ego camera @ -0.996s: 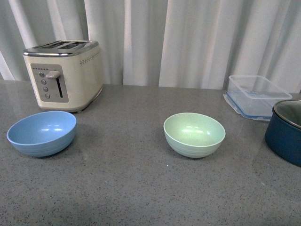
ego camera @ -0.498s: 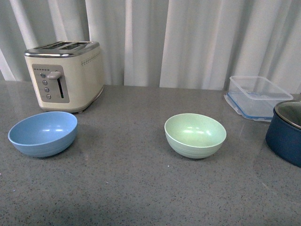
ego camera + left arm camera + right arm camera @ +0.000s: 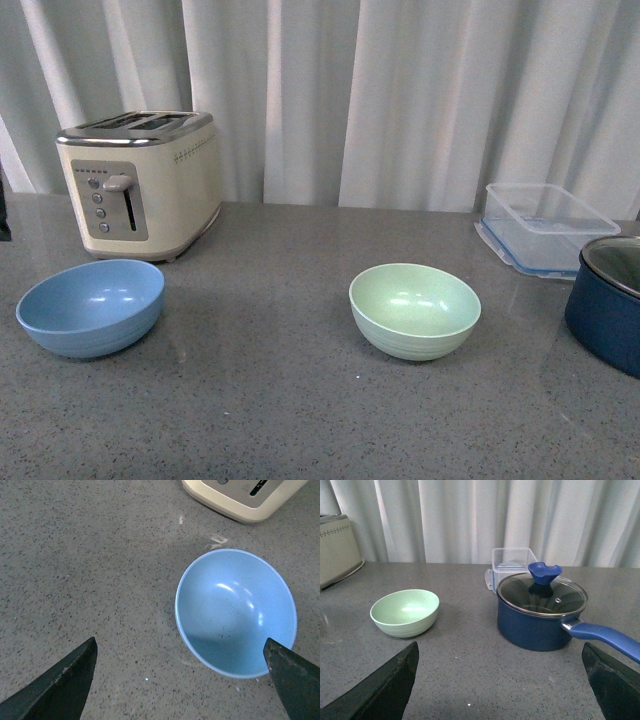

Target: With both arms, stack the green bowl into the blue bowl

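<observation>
The blue bowl (image 3: 90,307) sits upright and empty on the grey counter at the left, in front of the toaster. The green bowl (image 3: 414,310) sits upright and empty near the middle, apart from it. My left gripper (image 3: 179,645) is open and empty above the counter; the blue bowl (image 3: 235,612) lies below it, toward one finger (image 3: 295,680). My right gripper (image 3: 500,647) is open and empty, low over the counter. The green bowl (image 3: 405,612) stands ahead of it, off to one side. Only the tip of my left gripper shows in the front view, at the left edge.
A cream toaster (image 3: 140,180) stands at the back left. A clear plastic container (image 3: 545,225) and a dark navy pot (image 3: 610,300) with a glass lid (image 3: 542,592) and a long blue handle (image 3: 605,637) stand at the right. White curtains hang behind.
Everything sits a little lower in the front view, so the camera has shifted. A dark sliver has come in at the left edge. The bowls have not moved.
</observation>
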